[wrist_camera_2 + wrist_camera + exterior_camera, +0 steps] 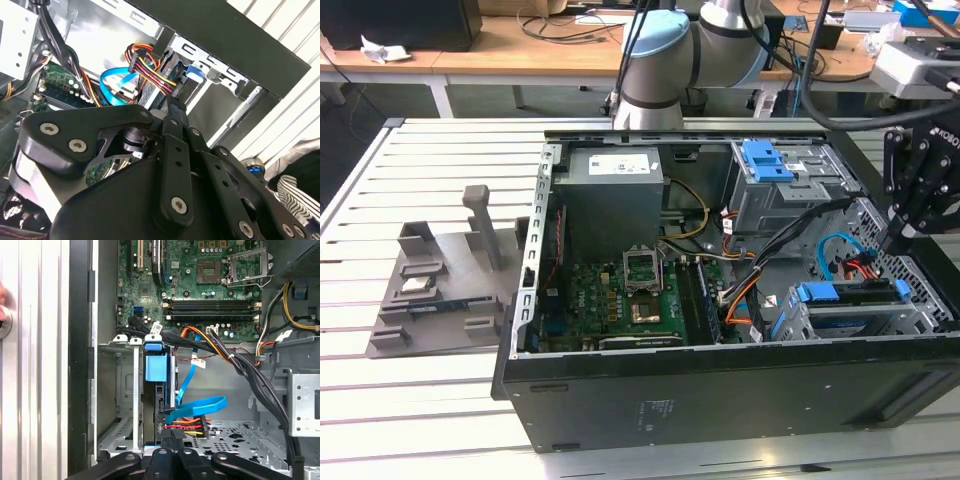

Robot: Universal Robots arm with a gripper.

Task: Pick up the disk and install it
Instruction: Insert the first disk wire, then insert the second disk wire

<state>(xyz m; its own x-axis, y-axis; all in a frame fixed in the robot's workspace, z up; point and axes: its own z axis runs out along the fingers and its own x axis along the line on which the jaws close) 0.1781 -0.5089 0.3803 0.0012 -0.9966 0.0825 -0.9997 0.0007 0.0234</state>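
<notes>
The disk (865,322) sits in the drive bay at the open computer case's front corner, on the exterior view's right, with its blue carrier frame (850,293) on top. In the first wrist view the disk's blue carrier (155,367) stands edge-on between the bay's metal rails. My gripper (898,240) hangs just above that bay, apart from the disk. In both wrist views its fingers are shut together with nothing between them; the gripper (174,436) tip sits beside the red, yellow and black power plug (187,426) behind the disk. The gripper (173,104) points at that plug (167,86).
The case holds a grey power-supply box (615,190), a grey cage with a blue latch (770,160), the motherboard (640,295) and loose cables, among them a blue flat cable (200,405). A grey fixture (440,270) stands on the slatted table (410,400).
</notes>
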